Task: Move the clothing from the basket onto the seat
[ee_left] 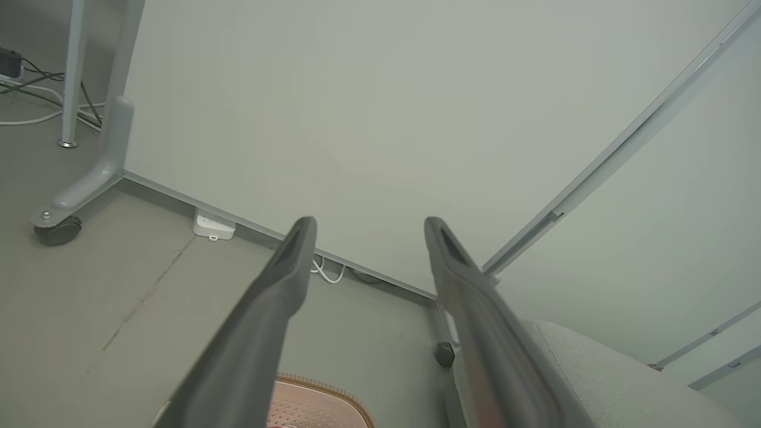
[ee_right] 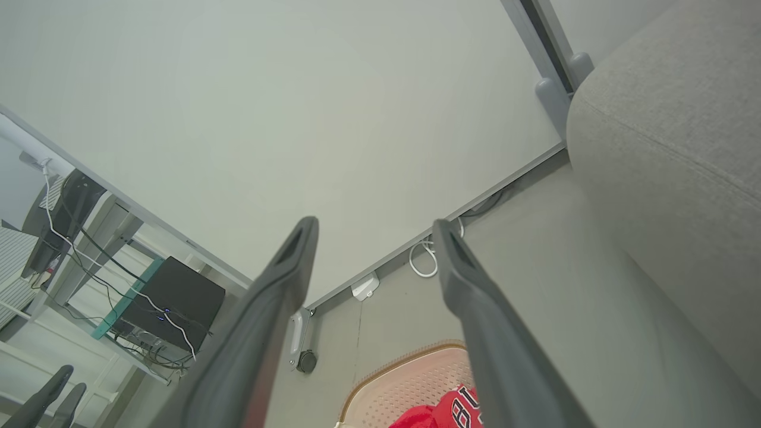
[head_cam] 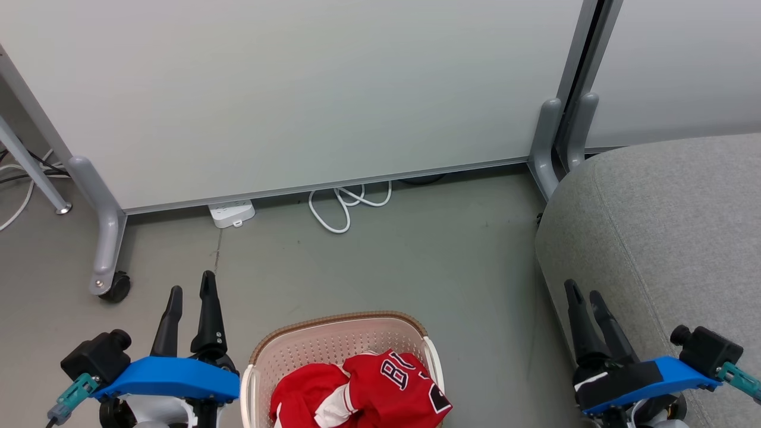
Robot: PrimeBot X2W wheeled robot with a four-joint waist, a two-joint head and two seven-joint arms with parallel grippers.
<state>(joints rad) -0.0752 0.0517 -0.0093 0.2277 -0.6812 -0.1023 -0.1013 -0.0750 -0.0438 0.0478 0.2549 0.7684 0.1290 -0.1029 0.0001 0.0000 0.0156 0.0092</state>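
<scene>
The clothing [head_cam: 362,389] is a heap of red fabric with white trim and black-and-white letters, lying in the basket [head_cam: 333,339] at the bottom middle of the head view. The cream basket has a brown rim and stands on the floor. The grey seat [head_cam: 672,232] fills the right side. My left gripper [head_cam: 191,290] is open, to the left of the basket, holding nothing. My right gripper [head_cam: 584,292] is open, over the seat near its front edge, also empty. The right wrist view shows the clothing [ee_right: 443,413], the basket [ee_right: 398,380] and the seat [ee_right: 672,131].
A pale partition panel [head_cam: 297,89] on grey wheeled feet [head_cam: 107,261] stands behind the basket. A white power strip [head_cam: 232,213] and a looped white cable [head_cam: 342,205] lie at its base. Grey floor [head_cam: 416,255] stretches between the partition and the basket.
</scene>
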